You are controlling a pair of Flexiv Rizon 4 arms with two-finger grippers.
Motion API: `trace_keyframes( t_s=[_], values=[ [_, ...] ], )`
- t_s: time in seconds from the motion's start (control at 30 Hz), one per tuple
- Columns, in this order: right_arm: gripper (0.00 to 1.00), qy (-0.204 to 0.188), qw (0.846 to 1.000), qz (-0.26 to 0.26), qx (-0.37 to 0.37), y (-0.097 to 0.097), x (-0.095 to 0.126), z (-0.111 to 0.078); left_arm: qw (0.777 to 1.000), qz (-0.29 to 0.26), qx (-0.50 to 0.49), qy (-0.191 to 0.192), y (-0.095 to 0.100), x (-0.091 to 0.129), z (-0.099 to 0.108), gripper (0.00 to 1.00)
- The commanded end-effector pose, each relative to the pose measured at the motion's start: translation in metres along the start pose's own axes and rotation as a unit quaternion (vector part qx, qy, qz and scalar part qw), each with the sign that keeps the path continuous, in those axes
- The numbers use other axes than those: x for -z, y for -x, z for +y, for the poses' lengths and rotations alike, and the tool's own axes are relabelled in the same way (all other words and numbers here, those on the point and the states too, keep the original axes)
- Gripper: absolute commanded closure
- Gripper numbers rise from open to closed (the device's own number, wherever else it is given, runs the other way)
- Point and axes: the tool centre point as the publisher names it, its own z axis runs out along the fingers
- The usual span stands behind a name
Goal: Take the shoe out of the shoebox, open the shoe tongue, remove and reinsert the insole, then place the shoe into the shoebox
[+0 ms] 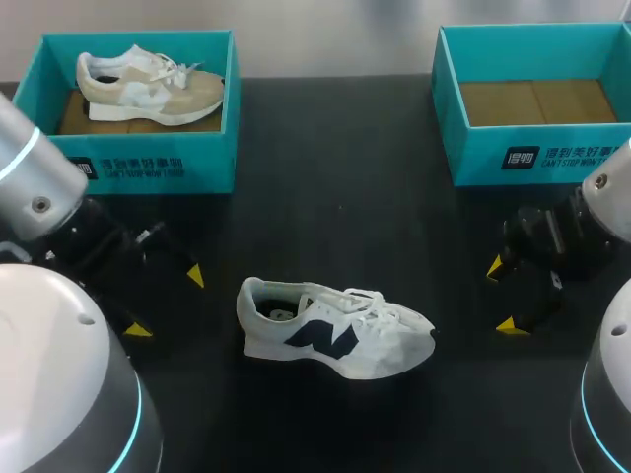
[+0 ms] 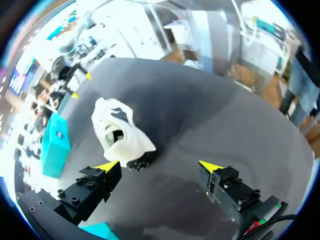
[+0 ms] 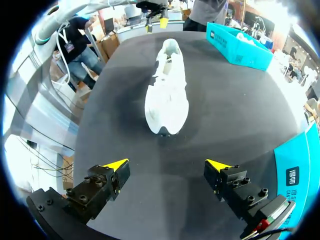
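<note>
Across the black table (image 1: 335, 197), the left gripper (image 1: 166, 303) sits at nine o'clock from the white sneaker (image 1: 335, 330) and the right gripper (image 1: 503, 296) at its three o'clock. Both have their yellow-tipped fingers spread wide and hold nothing, with only bare tabletop between them and the shoe. The sneaker, with a navy side logo, stands on its sole mid-table, toe toward three o'clock. A pale patch inside the heel may be the insole. At its eleven o'clock a teal shoebox (image 1: 138, 163) holds a beige sneaker (image 1: 148, 84). At two o'clock a second teal shoebox (image 1: 532, 158) shows its brown cardboard floor.
</note>
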Motion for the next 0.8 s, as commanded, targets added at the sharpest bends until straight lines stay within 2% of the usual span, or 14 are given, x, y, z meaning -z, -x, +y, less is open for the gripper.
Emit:
trace_keyframes(
  t_s=[0.03,0.27,0.67,0.7,0.73,0.8],
  values=[
    [0.0,-0.002,1.0,-0.001,-0.001,0.0,-0.001,0.001,0.976,-0.123,0.154,-0.094,-0.005,0.001,0.02,0.0],
    [0.0,-0.002,1.0,-0.001,-0.001,0.0,-0.001,0.001,0.941,-0.158,0.266,-0.134,-0.011,-0.007,0.033,0.0],
    [0.0,-0.002,1.0,-0.001,-0.001,0.0,-0.001,0.001,0.941,-0.158,0.266,-0.134,-0.011,-0.007,0.033,0.0],
    [0.0,-0.002,1.0,-0.001,-0.001,0.0,-0.001,0.001,0.943,-0.165,0.267,-0.108,-0.013,-0.012,0.035,0.0],
    [0.0,-0.002,1.0,-0.001,-0.001,0.0,-0.001,0.001,0.941,-0.17,0.275,-0.103,-0.016,-0.016,0.039,0.0],
    [0.0,-0.002,1.0,-0.001,-0.001,0.0,-0.001,0.001,0.928,-0.186,0.292,-0.138,-0.024,-0.025,0.045,0.0]
  ],
)
